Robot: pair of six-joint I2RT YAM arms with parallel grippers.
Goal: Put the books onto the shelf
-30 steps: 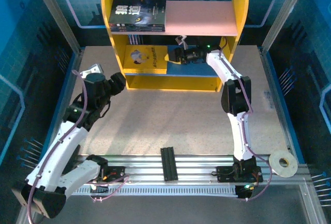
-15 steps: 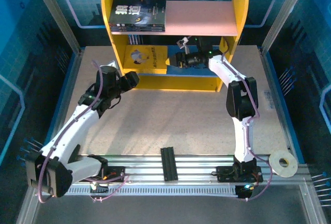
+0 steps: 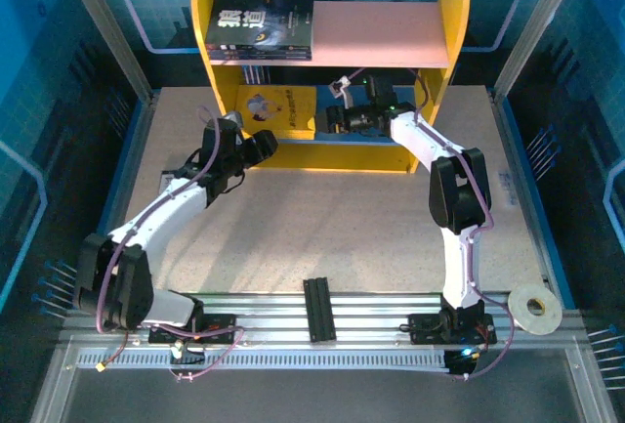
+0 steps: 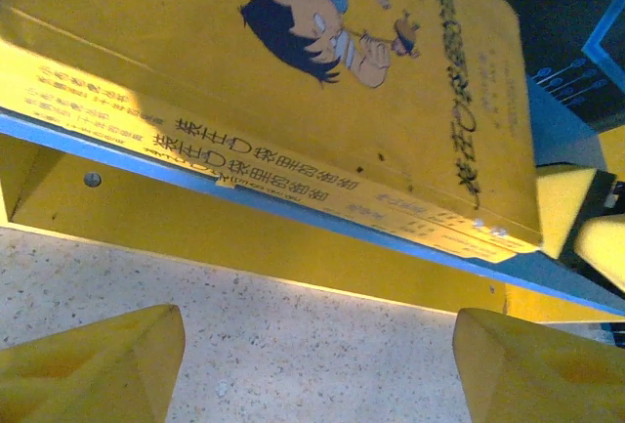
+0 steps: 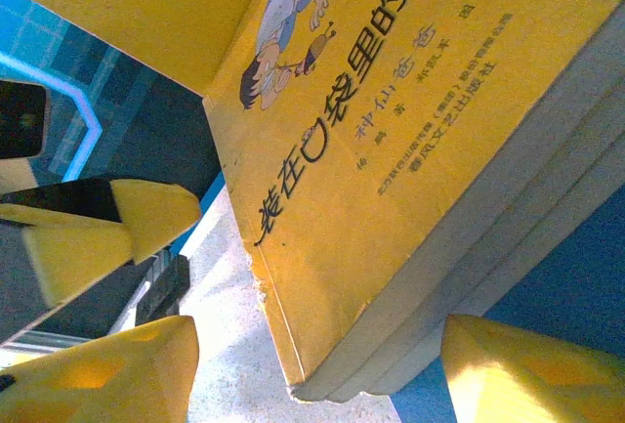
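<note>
A stack of yellow books [image 3: 276,110] lies flat on the blue lower board of the shelf [image 3: 451,13], at its left end. Dark books [image 3: 262,27] lie on the pink upper board, also at the left. My left gripper [image 3: 262,146] hovers open just in front of the lower board; in its wrist view the yellow books [image 4: 322,71] lie ahead of the empty gripper [image 4: 317,364], above the speckled table. My right gripper [image 3: 337,115] reaches into the lower tier from the right. Its open gripper [image 5: 317,374] straddles the near corner of the yellow books [image 5: 391,149], with gaps on both sides.
A roll of tape [image 3: 535,308] rests at the near right and a black block [image 3: 318,309] lies across the front rails. The shelf's yellow side panels and the cage posts bound the space. The left gripper's fingers [image 5: 146,213] stand close beside the right gripper.
My left arm has swung forward and to the right, from the table's left side up to the shelf's lower front. My right gripper stayed in the lower tier, its jaws narrowing a little.
</note>
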